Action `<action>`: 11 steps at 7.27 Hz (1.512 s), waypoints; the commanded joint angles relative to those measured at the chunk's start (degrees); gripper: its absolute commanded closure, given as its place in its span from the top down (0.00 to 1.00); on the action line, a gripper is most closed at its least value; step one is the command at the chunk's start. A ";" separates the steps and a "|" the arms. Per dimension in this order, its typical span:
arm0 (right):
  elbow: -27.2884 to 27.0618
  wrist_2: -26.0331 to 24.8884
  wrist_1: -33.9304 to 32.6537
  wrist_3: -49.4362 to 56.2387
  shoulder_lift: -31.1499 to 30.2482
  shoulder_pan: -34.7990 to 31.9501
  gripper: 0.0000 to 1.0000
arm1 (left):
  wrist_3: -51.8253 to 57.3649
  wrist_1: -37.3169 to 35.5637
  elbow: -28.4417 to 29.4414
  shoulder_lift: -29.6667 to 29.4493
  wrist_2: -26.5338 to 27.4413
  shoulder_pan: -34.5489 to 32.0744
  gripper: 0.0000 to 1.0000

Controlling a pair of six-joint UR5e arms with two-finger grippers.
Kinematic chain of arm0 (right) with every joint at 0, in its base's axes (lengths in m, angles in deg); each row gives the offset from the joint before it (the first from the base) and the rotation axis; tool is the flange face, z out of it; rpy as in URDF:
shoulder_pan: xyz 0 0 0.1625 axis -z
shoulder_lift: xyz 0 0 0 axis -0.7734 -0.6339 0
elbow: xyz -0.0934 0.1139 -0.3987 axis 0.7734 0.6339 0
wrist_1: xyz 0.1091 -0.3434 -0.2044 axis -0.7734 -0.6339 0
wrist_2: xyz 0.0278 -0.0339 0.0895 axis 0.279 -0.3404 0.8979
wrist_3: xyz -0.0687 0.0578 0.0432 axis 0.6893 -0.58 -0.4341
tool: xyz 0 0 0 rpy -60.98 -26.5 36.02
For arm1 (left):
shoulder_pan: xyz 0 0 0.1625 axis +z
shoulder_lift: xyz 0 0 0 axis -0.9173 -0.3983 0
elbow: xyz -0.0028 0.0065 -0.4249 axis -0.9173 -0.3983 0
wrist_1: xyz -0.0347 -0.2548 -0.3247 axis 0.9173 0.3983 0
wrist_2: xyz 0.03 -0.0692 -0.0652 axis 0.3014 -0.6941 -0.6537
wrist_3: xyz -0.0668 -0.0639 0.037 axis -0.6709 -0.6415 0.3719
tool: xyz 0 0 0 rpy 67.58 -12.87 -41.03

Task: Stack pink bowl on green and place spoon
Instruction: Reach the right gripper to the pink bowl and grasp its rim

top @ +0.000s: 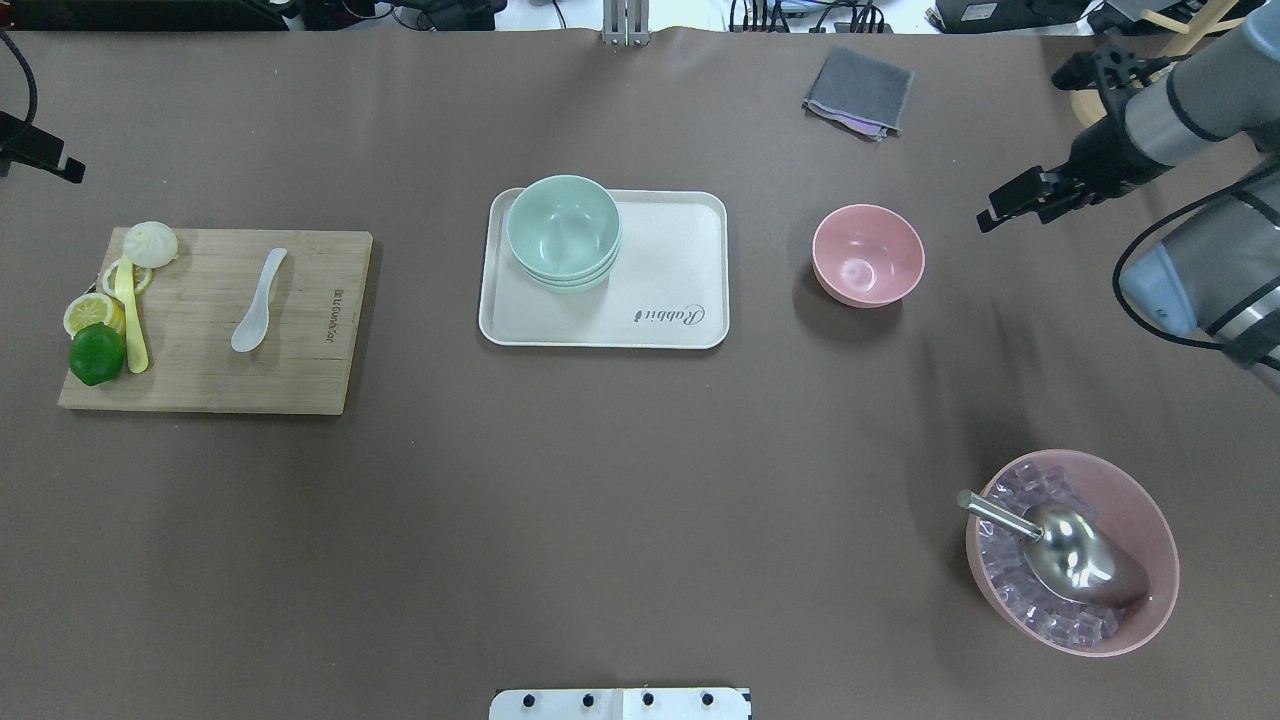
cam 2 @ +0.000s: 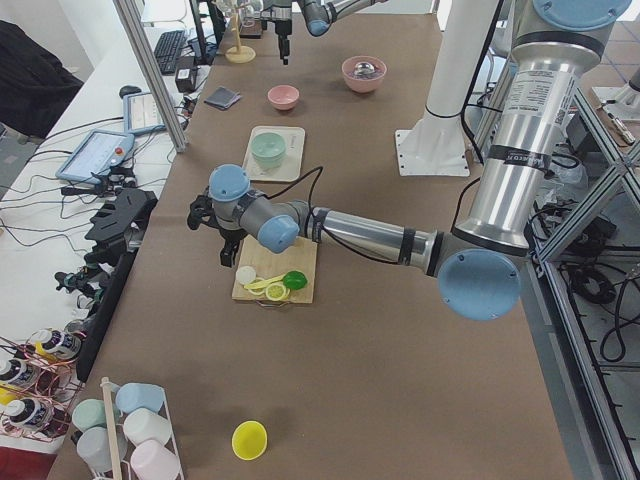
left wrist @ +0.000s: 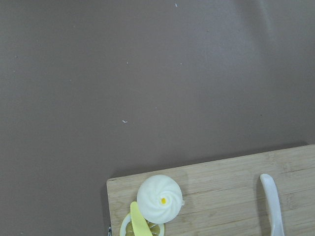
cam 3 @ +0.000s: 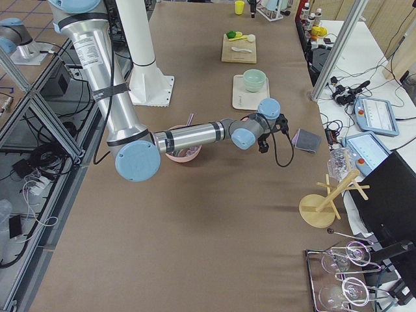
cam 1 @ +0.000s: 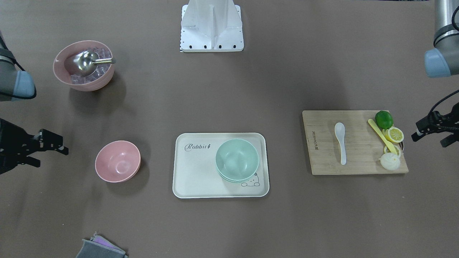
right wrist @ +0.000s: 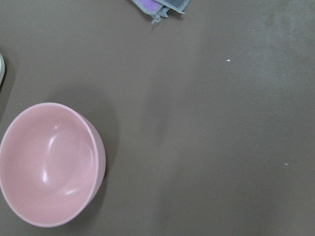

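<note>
An empty pink bowl [cam 1: 117, 161] stands on the table beside the white tray [cam 1: 197, 172]; it also shows in the overhead view [top: 867, 255] and the right wrist view [right wrist: 49, 164]. The green bowl [cam 1: 237, 160] [top: 563, 232] sits on the tray, on top of other green bowls. A white spoon [cam 1: 340, 141] [top: 259, 300] [left wrist: 272, 201] lies on the wooden cutting board [cam 1: 362, 150]. My right gripper [cam 1: 52, 157] [top: 1015, 208] is open and empty, apart from the pink bowl on its outer side. My left gripper [cam 1: 429, 139] is open and empty, beyond the board's outer end.
A large pink bowl [cam 1: 93, 84] [top: 1160, 560] of ice cubes with a metal scoop stands near the robot's right. The board also holds a lime [cam 1: 383, 119], lemon slices, a yellow knife and a white bun [left wrist: 159, 197]. A grey cloth [top: 858, 92] lies at the far edge.
</note>
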 commanded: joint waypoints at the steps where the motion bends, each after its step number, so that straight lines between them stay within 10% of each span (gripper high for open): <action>1: 0.27 -5.01 0.34 -11.73 3.11 5.63 1.00 | -0.17 0.09 0.03 -0.15 0.83 0.59 0.98; 3: 0.88 -8.72 0.26 -13.45 3.39 8.28 0.92 | -0.08 0.18 0.03 -0.15 0.84 0.59 0.98; 5: 1.23 -8.64 0.08 -15.21 3.39 8.29 0.14 | -0.17 0.18 0.12 -0.15 0.75 0.59 0.98; 6: 1.32 -8.64 0.08 -15.65 2.87 8.20 0.00 | -0.08 0.18 0.03 -0.15 0.84 0.59 0.98; 11: 1.15 -5.12 0.08 -34.33 8.03 5.74 0.00 | -2.78 0.18 -0.15 -1.54 0.84 1.38 0.98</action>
